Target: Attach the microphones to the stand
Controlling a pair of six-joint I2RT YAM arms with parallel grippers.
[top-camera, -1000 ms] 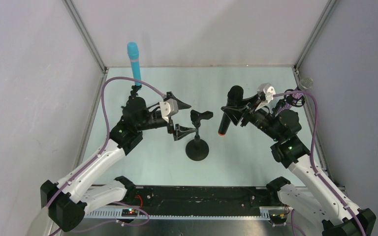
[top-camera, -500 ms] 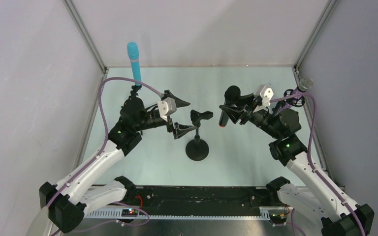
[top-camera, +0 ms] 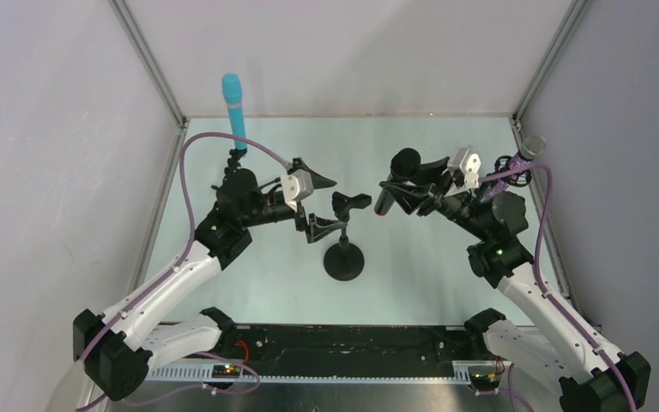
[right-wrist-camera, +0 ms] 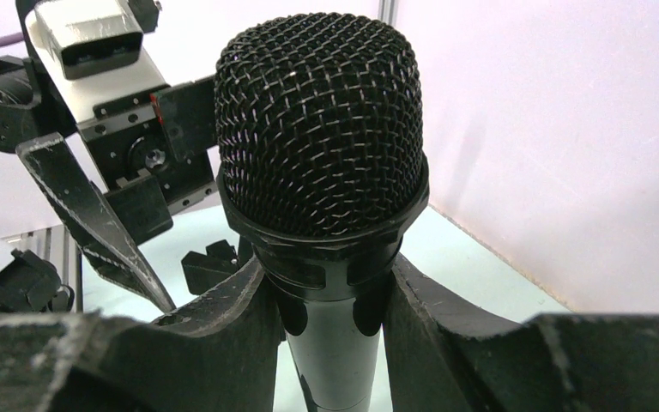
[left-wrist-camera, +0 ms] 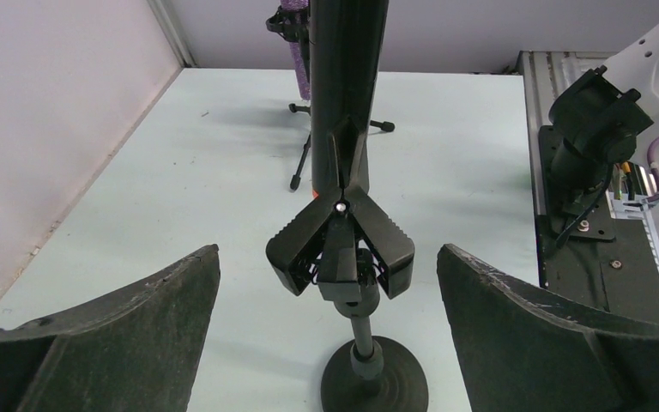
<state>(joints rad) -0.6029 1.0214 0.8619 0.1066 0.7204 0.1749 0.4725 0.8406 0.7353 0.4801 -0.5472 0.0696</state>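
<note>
- The right gripper (right-wrist-camera: 330, 322) clamped the black microphone (right-wrist-camera: 322, 129) just below its mesh head.
- The left gripper (left-wrist-camera: 326, 255) stood wide open, facing the stand (left-wrist-camera: 365, 348).

Three microphones (cyan mic (top-camera: 232, 103), purple mic (top-camera: 531, 145), black mic (right-wrist-camera: 322, 129)), three stands including the bare stand (top-camera: 344, 257), two claws: left claw (top-camera: 320, 206), right claw (top-camera: 392, 196).
</note>
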